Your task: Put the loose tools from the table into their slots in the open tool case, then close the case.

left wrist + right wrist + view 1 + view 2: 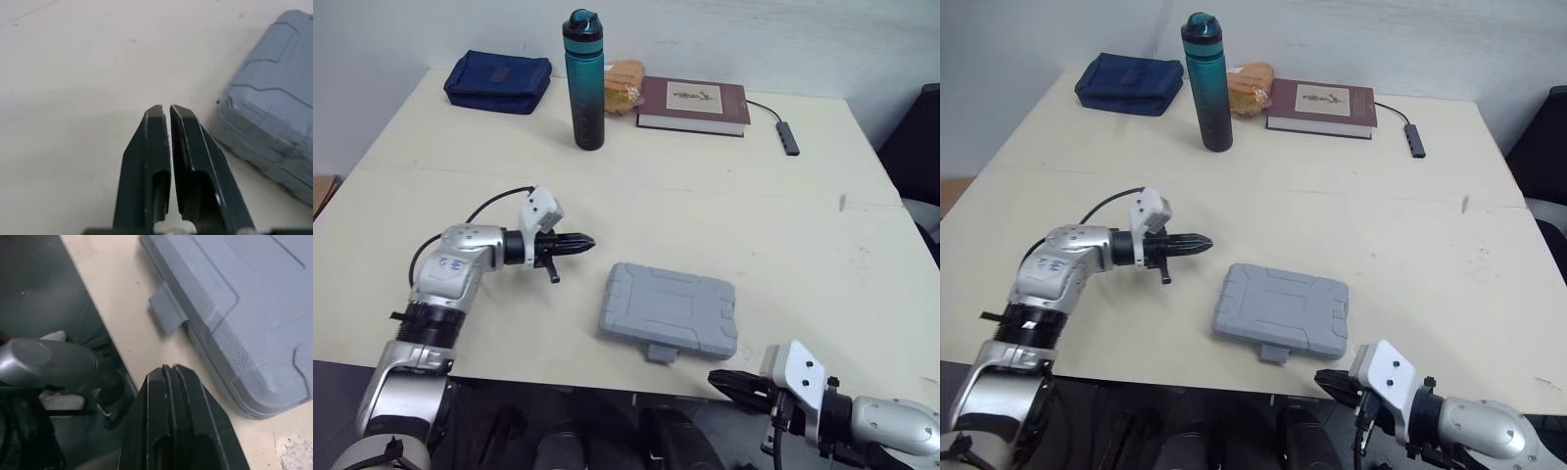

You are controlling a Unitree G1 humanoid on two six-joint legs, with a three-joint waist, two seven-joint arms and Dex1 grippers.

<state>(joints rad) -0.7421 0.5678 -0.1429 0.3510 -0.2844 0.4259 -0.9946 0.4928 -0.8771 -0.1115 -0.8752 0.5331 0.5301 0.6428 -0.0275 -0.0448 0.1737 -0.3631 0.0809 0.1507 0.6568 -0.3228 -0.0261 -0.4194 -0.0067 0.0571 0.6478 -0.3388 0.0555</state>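
- Left gripper (590, 242): forearm comes in from the robot's left with the elbow bent and the wrist roughly level. The fingers point right toward the tool case (671, 308), near it but not touching.
- Left pincer: the two fingers (157, 147) are pinched to a hairline slit with nothing between them.
- Right gripper (715, 377): arm is low, reaching in from the lower right. The tip sits at the near edge of the table (754, 225), close to the case's latch tab (659, 352).
- Right pincer: fingers (161, 421) are pressed together and empty.
- Tool case: lid down, lying flat near the table's front edge between the two grippers, with the tab on the robot's side.
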